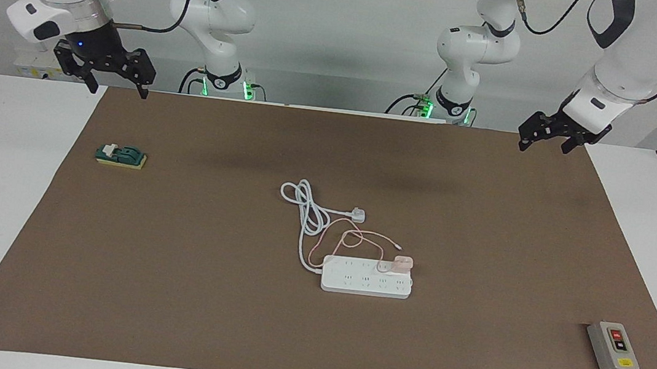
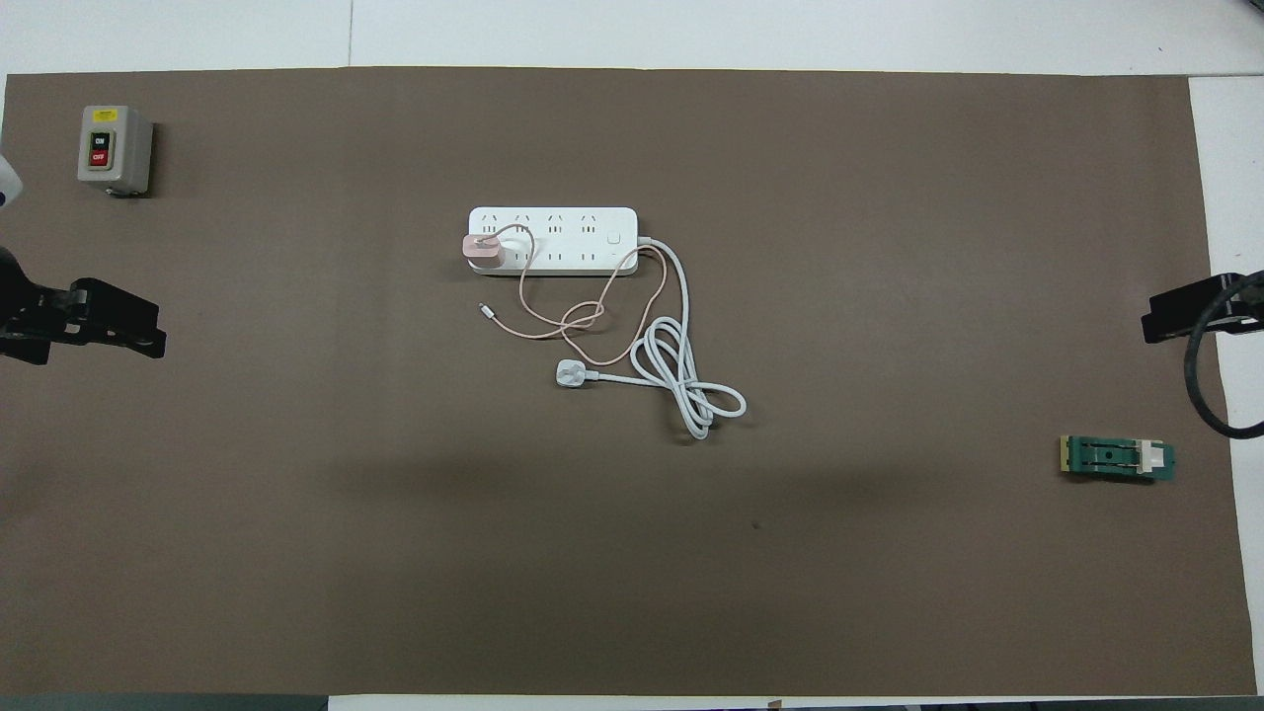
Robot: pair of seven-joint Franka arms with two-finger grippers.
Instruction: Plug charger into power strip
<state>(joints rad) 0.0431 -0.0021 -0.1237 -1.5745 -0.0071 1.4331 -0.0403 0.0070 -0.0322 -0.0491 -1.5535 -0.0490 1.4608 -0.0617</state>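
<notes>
Sitting plugged on the power strip (image 1: 365, 283), the charger (image 1: 403, 263) occupies the strip's end at frame centre.
Facing view: right gripper (image 1: 118, 82) upper left, spread open and empty; left gripper (image 1: 545, 138) upper right, likewise apart. Overhead view: strip (image 2: 568, 222) centre, charger (image 2: 483, 250) seated on it; both grippers at frame edges, state indeterminate there.

Matt brown mat (image 2: 889, 296); smooth white plastic power strip (image 2: 563, 227), pale pink plastic charger (image 2: 483, 251)
</notes>
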